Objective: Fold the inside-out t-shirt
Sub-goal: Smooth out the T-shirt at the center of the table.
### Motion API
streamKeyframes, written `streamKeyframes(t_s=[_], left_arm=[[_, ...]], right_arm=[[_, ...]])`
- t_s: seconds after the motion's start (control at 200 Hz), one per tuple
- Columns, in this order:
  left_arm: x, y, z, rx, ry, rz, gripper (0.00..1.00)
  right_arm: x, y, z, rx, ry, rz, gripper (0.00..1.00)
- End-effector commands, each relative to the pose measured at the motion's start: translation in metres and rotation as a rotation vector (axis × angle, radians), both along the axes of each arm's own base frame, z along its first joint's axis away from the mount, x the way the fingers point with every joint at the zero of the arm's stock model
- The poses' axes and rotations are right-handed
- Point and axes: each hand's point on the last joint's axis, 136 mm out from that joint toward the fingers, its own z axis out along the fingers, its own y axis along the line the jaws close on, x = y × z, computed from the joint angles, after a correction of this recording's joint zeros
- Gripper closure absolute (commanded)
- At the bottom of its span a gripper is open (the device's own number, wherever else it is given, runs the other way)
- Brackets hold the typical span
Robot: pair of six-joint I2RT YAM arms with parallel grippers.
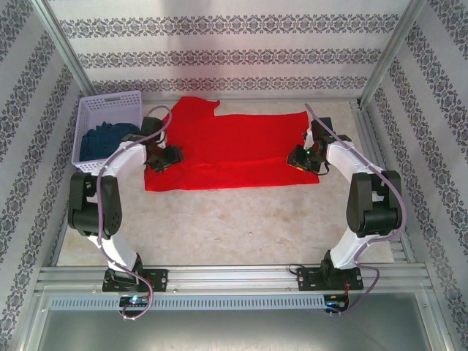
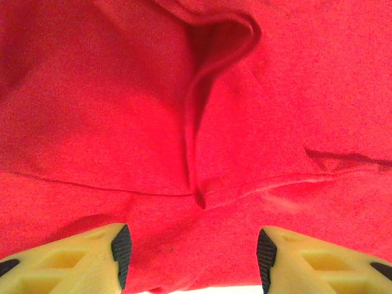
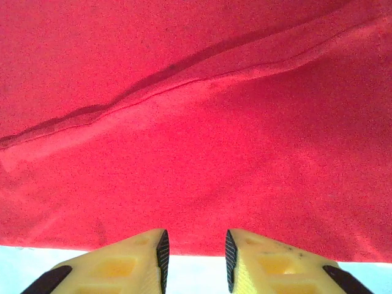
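Red cloth draws our eye: the inside-out t-shirt (image 1: pixel 234 150) lies flat on the table (image 1: pixel 234 234), toward its far edge and roughly midway between the left and right edges, with one sleeve pointing at the far edge. We see the left gripper (image 2: pixel 191 248) over the shirt's left end, its jaws spread wide with nothing between them. The right gripper (image 3: pixel 195 251) sits at the shirt's right end, jaws parted only narrowly (no cloth pinched there either). At the table's far left corner stands a white basket (image 1: pixel 110 99) holding dark blue cloth (image 1: pixel 106 139).
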Motion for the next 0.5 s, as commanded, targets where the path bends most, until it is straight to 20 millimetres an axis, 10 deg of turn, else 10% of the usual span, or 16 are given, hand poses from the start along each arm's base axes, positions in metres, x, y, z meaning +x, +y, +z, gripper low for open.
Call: streamKeyframes(t_s=[0.0, 0.495], left_arm=[[0.015, -0.019, -0.010, -0.040, -0.034, -0.026, 0.43], [0.036, -0.031, -0.033, -0.039, -0.002, -0.054, 0.73]], right_arm=[[0.001, 0.007, -0.002, 0.020, -0.007, 0.011, 0.67], [-0.005, 0.007, -0.009, 0.019, 0.006, 0.014, 0.66]])
